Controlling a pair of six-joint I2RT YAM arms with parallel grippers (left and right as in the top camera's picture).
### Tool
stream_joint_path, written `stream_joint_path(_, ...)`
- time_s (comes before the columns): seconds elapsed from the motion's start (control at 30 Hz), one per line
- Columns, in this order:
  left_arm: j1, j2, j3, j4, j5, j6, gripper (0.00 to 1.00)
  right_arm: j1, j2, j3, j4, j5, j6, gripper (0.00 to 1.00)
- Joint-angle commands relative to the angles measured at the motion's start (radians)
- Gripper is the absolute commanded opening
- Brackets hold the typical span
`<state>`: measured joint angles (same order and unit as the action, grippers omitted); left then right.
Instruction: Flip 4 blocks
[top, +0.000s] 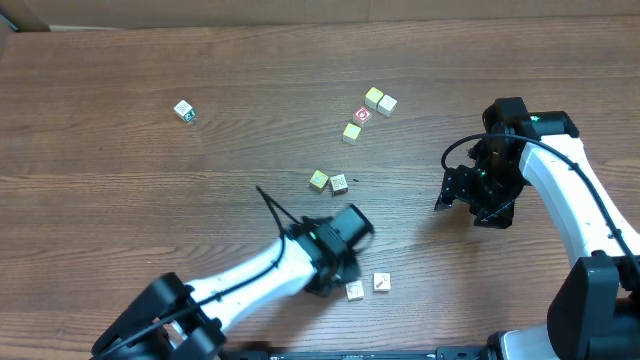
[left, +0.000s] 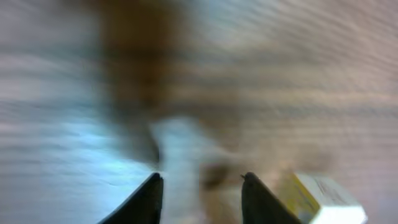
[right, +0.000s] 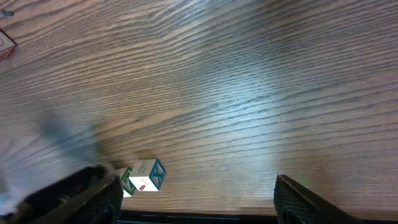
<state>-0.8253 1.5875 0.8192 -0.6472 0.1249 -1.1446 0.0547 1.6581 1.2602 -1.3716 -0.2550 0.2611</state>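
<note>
Progress: the number of flips done cannot be read, since no face shows whether a cube has been turned. My guess is that work is under way at the near pair and that most of it is left.

Left gripper (left: 202, 182) sits low over the near middle of the table. Its fingers are apart with a narrow gap and nothing shows between them, though the wrist view is badly blurred. Right gripper (right: 198, 183) hovers at the right with its jaws spread wide and empty, well apart from any cube.

Blocks (top: 355, 291): two lie near, just right of the left gripper, and one of them sits just outside a finger. Two more lie mid-table and three far, clustered around a red-ring cube (top: 362, 115). A green-marked cube (top: 184, 111) sits alone at the far left.

Surface: the table (top: 120, 220) is brown wood-grain, flat and bare apart from the cubes. Room: only a pale strip (top: 300, 8) shows past the far edge, and I cannot tell what it is.
</note>
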Motion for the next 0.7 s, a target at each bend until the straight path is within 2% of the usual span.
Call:
stream_joint_path(0.0,0.087,-0.047,0.058,-0.093,-0.026,0.117,0.15,0.002,0.001,0.009,0.003,-0.001,-0.004,0.78)
stream_joint_path(0.03,0.108,-0.066,0.072,-0.148,-0.039,0.157,0.10,0.002,0.001,0.009,0.003,-0.001,-0.004,0.78)
stream_joint_path(0.17,0.117,-0.126,0.082,-0.329,-0.112,0.193,0.09,0.002,0.001,0.009,0.004,-0.001,-0.004,0.79)
stream_joint_path(0.27,0.095,-0.135,0.080,-0.406,-0.079,0.232,0.07,0.002,0.001,0.009,0.004,-0.001,-0.004,0.78)
stream_joint_path(0.3,0.077,-0.134,0.075,-0.412,-0.042,0.248,0.04,0.002,0.001,0.009,0.004,-0.001,-0.005,0.78)
stream_joint_path(0.37,0.038,-0.134,0.060,-0.413,-0.006,0.254,0.04,0.002,0.001,0.009,0.005,-0.001,-0.005,0.78)
stream_joint_path(0.5,-0.035,-0.121,0.022,-0.401,0.004,0.148,0.04,0.002,0.001,0.009,0.004,-0.002,-0.008,0.78)
stream_joint_path(0.67,-0.079,-0.070,-0.006,-0.286,0.096,0.134,0.04,0.002,0.001,0.009,0.004,-0.002,-0.008,0.78)
